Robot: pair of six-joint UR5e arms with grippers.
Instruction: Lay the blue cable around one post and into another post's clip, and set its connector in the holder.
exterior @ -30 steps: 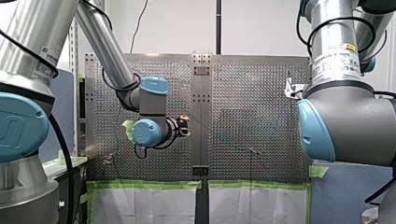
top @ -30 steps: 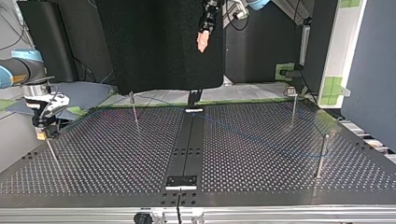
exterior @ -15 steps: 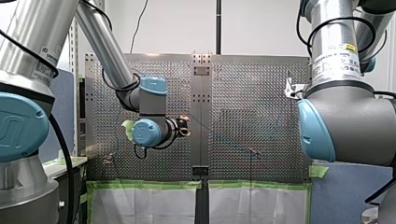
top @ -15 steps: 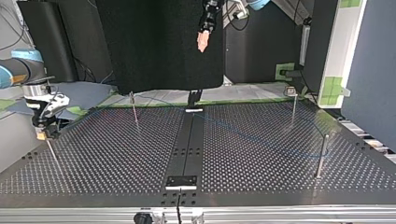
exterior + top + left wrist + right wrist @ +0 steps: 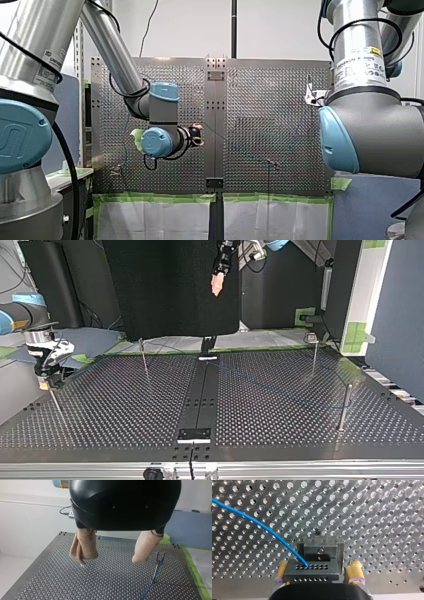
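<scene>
The blue cable [image 5: 262, 522] ends in a grey metal connector [image 5: 312, 570], which sits against the holder [image 5: 320, 548] on the perforated table. My right gripper [image 5: 318, 576] straddles that connector, open, with yellow pads [image 5: 355, 572] on either side and a small gap showing at one pad. In the top view it stands at the table's left edge [image 5: 45, 384]. The cable [image 5: 280, 391] crosses the table to a post [image 5: 344, 407] at the right. My left gripper [image 5: 110, 561] hangs high above the table, open with nothing between its beige pads, a clip post [image 5: 159, 556] with cable beside it.
Thin posts stand on the plate at the top view's back left [image 5: 144, 356], back right [image 5: 315, 352] and front right [image 5: 56, 407]. A black centre strip [image 5: 200, 400] runs between the two plate halves. Green tape [image 5: 160, 198] edges the table.
</scene>
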